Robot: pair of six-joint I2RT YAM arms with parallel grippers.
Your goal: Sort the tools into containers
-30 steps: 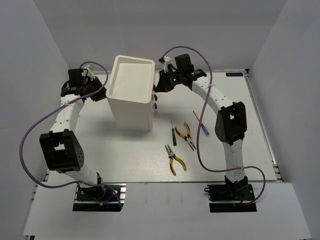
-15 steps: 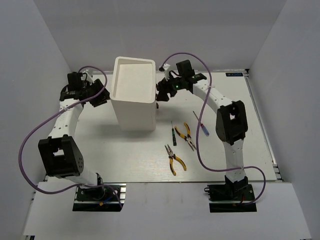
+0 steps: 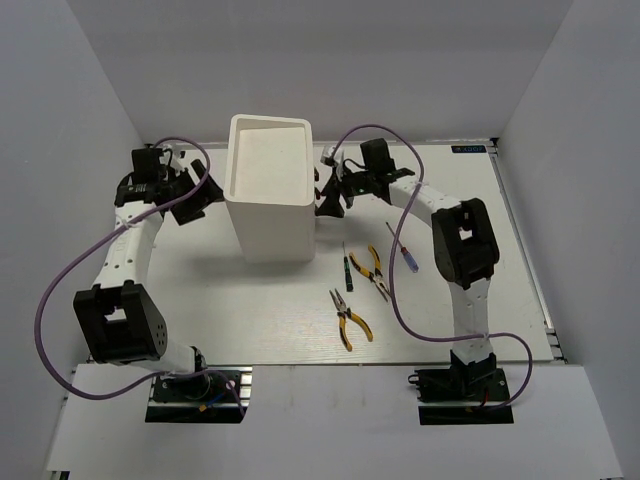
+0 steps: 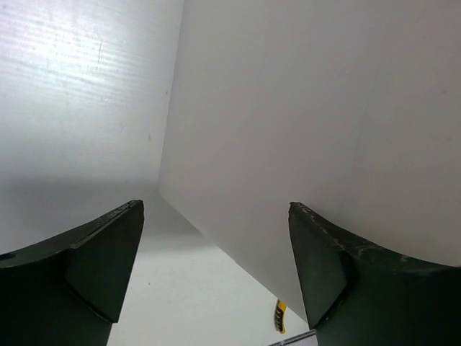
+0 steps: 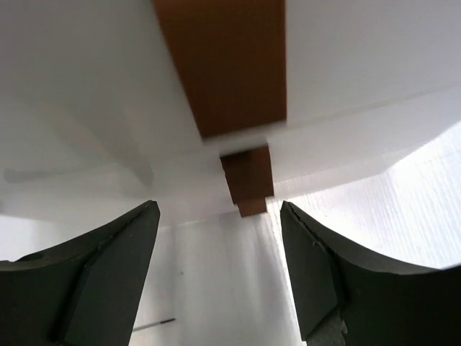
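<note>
The containers are drawers in the right side of a tall white box (image 3: 268, 195); their brown knobs (image 5: 247, 180) show close up in the right wrist view. My right gripper (image 3: 326, 196) (image 5: 220, 277) stands open just in front of the knobs, holding nothing. My left gripper (image 3: 194, 203) (image 4: 216, 270) is open and empty beside the box's plain left wall (image 4: 324, 130). On the table lie two yellow-handled pliers (image 3: 351, 319) (image 3: 372, 268), a thin dark-green screwdriver (image 3: 346, 266) and a blue-handled screwdriver (image 3: 405, 250).
White enclosure walls close in the table (image 3: 250, 310) on the left, right and back. Purple cables loop from both arms. A yellow pliers handle (image 4: 279, 317) peeks past the box's corner in the left wrist view.
Both grippers have gone from shut to open. The left one has drawn back from the box's left wall; the right one has moved slightly down along the box's right side.
</note>
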